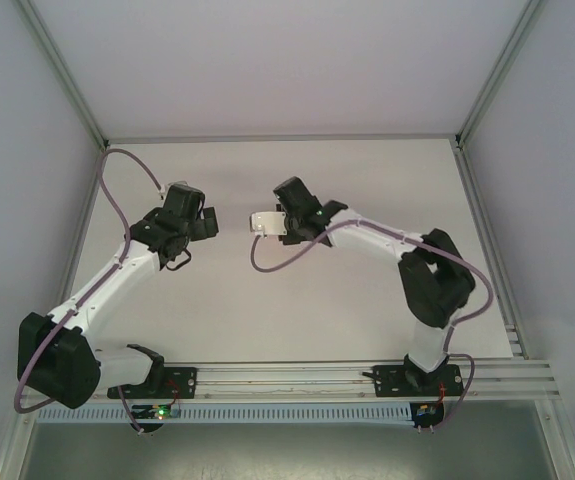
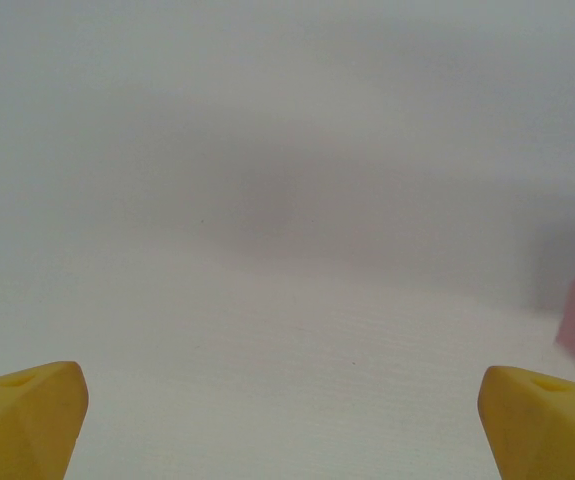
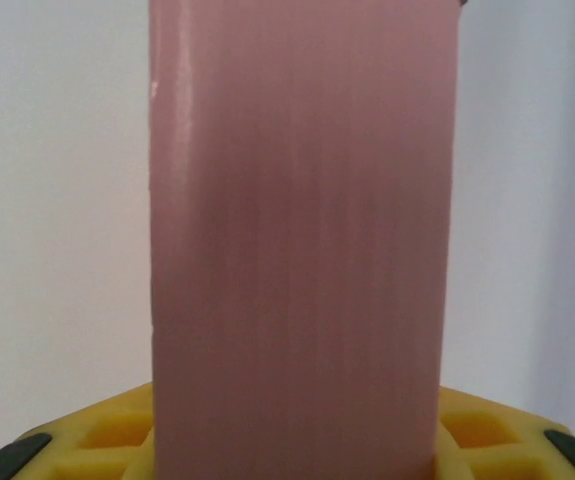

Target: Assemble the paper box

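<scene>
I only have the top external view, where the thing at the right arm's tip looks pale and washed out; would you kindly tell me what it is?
Observer: It is the white wrist camera mount; the right wrist view shows the pink matte card paper box, running up the middle of the frame from between the yellow right fingers.
Operator: Thank you. Is the other arm holding anything?
Observer: No. In the left wrist view the left fingers stand wide apart, with bare white table between them.
Operator: Does that camera catch the box at all?
Observer: Yes, a pink corner of it shows at that view's right edge.
</scene>
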Controlling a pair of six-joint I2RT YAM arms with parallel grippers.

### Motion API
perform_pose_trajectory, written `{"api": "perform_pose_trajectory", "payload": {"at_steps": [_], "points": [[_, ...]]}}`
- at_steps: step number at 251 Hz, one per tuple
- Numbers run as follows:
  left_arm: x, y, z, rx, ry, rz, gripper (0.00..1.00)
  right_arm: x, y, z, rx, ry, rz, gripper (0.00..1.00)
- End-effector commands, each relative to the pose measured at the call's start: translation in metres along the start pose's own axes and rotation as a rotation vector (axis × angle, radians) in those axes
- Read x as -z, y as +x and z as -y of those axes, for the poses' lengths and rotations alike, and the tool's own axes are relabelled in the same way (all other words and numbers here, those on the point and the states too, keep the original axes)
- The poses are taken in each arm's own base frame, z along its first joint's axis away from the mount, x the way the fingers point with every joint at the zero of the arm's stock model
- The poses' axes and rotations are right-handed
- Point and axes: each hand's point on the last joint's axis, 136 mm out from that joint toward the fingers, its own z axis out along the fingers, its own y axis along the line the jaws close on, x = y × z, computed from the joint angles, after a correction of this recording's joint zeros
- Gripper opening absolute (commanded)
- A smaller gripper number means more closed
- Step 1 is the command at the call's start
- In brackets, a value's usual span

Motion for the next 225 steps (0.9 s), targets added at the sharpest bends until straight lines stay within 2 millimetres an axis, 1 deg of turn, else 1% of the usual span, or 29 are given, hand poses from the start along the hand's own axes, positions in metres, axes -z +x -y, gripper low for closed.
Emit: {"api": "perform_pose_trajectory", "payload": {"at_steps": [1,15,34,50,62,80,115,125,141,157,176,200,204,225], "points": [[0.001,-0.002,-0.009,0.037,-0.025,0.02,1.0,0.008,0.005,0.054,-0.052,0.383,-0.058,0.38],[0.0,-0.002,-0.007,0.036,-0.014,0.017,1.0,0.002,0.011,0.045,-0.081,0.374,-0.069,0.4],[0.0,-0.002,-0.006,0.035,-0.008,0.014,1.0,-0.009,0.017,0.023,-0.098,0.319,-0.08,0.44],[0.0,-0.002,-0.005,0.036,-0.007,0.013,1.0,-0.018,0.022,0.005,-0.072,0.295,-0.095,0.44],[-0.001,-0.002,-0.005,0.034,-0.009,0.013,1.0,-0.021,0.024,0.0,-0.065,0.322,-0.097,0.46],[-0.001,-0.002,-0.004,0.035,-0.005,0.007,1.0,-0.025,0.027,-0.014,-0.05,0.301,-0.101,0.51],[-0.004,0.001,-0.001,0.033,0.008,-0.001,1.0,-0.029,0.032,-0.045,-0.013,0.244,-0.062,0.52],[-0.005,0.001,0.0,0.034,0.014,-0.002,1.0,-0.028,0.033,-0.053,-0.004,0.237,-0.046,0.53],[-0.005,0.001,0.002,0.028,0.023,-0.004,1.0,-0.026,0.035,-0.062,-0.005,0.216,-0.034,0.62],[-0.005,0.0,0.002,0.028,0.024,-0.006,1.0,-0.023,0.037,-0.07,-0.01,0.175,-0.054,0.68],[-0.004,-0.001,0.003,0.027,0.03,-0.002,1.0,-0.016,0.036,-0.073,-0.034,0.156,-0.052,0.77],[-0.003,-0.002,0.004,0.029,0.037,0.0,1.0,-0.003,0.03,-0.077,-0.048,0.136,-0.024,0.93],[-0.003,-0.003,0.004,0.028,0.038,0.0,1.0,-0.001,0.029,-0.078,-0.048,0.126,-0.02,0.98],[-0.002,-0.004,0.006,0.026,0.043,0.002,1.0,0.015,0.021,-0.083,-0.057,0.078,0.005,0.98]]}}
